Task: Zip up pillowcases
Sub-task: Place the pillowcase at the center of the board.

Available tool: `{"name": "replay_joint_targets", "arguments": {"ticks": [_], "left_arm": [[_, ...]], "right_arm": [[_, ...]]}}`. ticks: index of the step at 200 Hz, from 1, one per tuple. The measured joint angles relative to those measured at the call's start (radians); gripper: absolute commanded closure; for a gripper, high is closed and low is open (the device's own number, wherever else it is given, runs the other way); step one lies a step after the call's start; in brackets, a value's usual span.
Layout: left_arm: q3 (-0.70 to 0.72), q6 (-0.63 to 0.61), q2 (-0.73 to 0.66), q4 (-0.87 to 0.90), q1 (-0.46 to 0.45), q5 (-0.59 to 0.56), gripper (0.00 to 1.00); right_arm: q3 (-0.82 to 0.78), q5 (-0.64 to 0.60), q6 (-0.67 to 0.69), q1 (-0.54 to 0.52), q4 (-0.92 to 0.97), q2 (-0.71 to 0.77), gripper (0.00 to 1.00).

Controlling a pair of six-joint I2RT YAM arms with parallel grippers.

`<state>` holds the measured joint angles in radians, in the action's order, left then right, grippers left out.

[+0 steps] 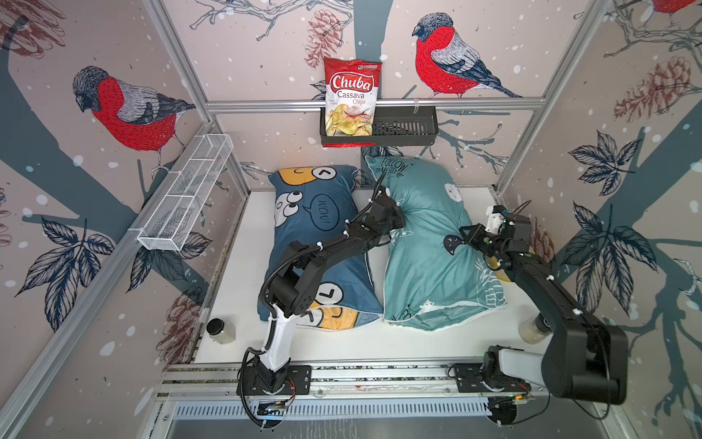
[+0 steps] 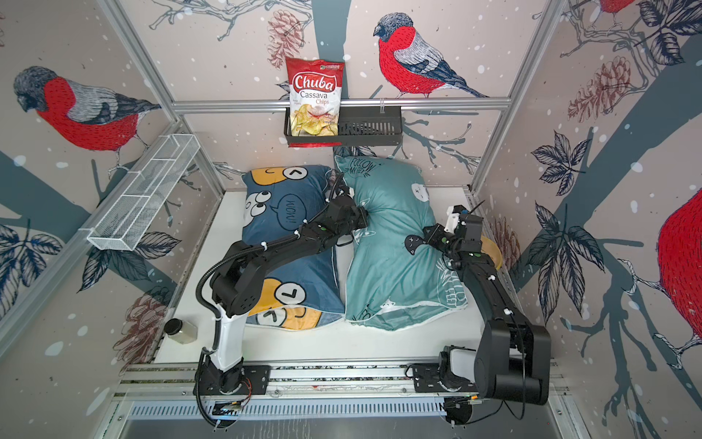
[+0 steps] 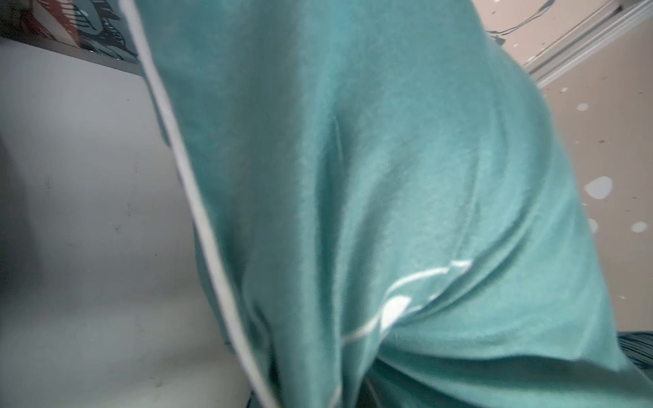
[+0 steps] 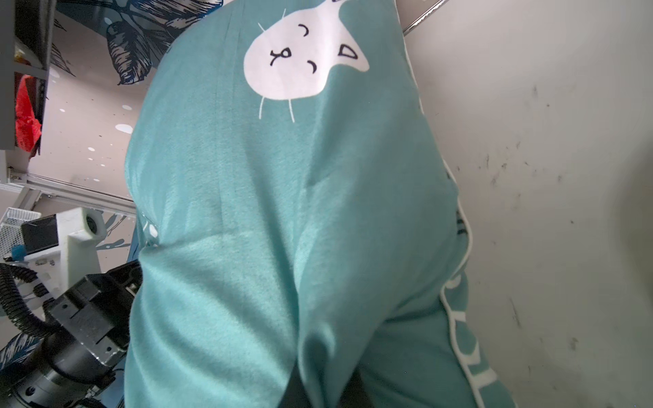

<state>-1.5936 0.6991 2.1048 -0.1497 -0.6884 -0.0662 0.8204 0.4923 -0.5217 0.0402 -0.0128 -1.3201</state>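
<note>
Your left gripper (image 1: 399, 225) was closed, pinching a fold of the teal pillow (image 1: 425, 281) at its edge facing the blue pillow (image 1: 304, 228). In the left wrist view the cloth gathered toward the jaws, which were themselves hidden. Your right gripper (image 1: 464, 236) was closed too, on teal cloth at the opposite side, by a dark cat print. The teal pillow was held up lengthwise over the white table (image 1: 342, 342), between your two arms and sagging in the middle. The blue pillow lay beside it under your left arm, and the two touched near their front corners. I could not tell where either zipper was. A jar (image 1: 220, 330) stood at the table's front left corner.
</note>
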Motion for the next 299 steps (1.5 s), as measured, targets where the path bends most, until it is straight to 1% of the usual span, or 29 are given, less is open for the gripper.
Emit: {"name": "replay_joint_targets", "arguments": {"ticks": [33,66,92,119,134,148,169,184,202,230,247,261,272,281,293,299], "left_arm": [[-0.092,-0.019,0.1,0.047,0.038,-0.023,1.0],[-0.171,-0.019,0.182,0.072,0.073,-0.021,1.0],[-0.208,-0.037,0.225,0.087,0.077,-0.037,0.7],[-0.19,-0.054,0.215,0.092,0.09,-0.083,0.37],[-0.138,-0.071,0.177,0.085,0.092,-0.108,0.28],[-0.071,-0.095,0.124,0.047,0.092,-0.13,0.18],[0.027,-0.127,0.035,-0.024,0.082,-0.173,0.11],[0.043,-0.159,-0.011,-0.058,0.067,-0.2,0.08],[0.057,-0.209,-0.075,-0.085,0.04,-0.244,0.07],[0.145,-0.256,-0.194,-0.115,-0.024,-0.309,0.12],[0.164,-0.252,-0.225,-0.115,-0.066,-0.297,0.16],[0.163,-0.216,-0.221,-0.117,-0.098,-0.241,0.18],[0.156,-0.185,-0.2,-0.119,-0.122,-0.208,0.2],[0.155,-0.161,-0.179,-0.118,-0.141,-0.181,0.22],[0.156,-0.135,-0.151,-0.117,-0.159,-0.166,0.26],[0.157,-0.122,-0.136,-0.117,-0.164,-0.164,0.27]], "right_arm": [[0.051,0.003,-0.004,-0.032,-0.055,-0.137,1.0],[0.075,0.003,-0.033,-0.062,-0.123,-0.207,1.0],[0.079,-0.006,-0.09,-0.063,-0.176,-0.261,1.0],[0.087,-0.011,-0.113,-0.063,-0.218,-0.31,1.0],[0.1,-0.008,-0.117,-0.063,-0.223,-0.334,1.0],[0.107,-0.004,-0.131,-0.065,-0.225,-0.346,0.99],[0.111,-0.008,-0.132,-0.074,-0.227,-0.352,0.98],[0.113,-0.008,-0.132,-0.079,-0.229,-0.356,0.98],[0.096,-0.013,-0.137,-0.082,-0.249,-0.345,0.98],[0.045,-0.032,-0.164,-0.097,-0.286,-0.289,0.98],[0.023,-0.04,-0.187,-0.115,-0.292,-0.254,0.96],[0.018,-0.043,-0.188,-0.134,-0.289,-0.221,0.94],[0.022,-0.043,-0.187,-0.148,-0.279,-0.196,0.9],[0.032,-0.04,-0.184,-0.154,-0.259,-0.179,0.85],[0.039,-0.037,-0.178,-0.158,-0.238,-0.156,0.76],[0.039,-0.037,-0.17,-0.157,-0.229,-0.143,0.69]]}}
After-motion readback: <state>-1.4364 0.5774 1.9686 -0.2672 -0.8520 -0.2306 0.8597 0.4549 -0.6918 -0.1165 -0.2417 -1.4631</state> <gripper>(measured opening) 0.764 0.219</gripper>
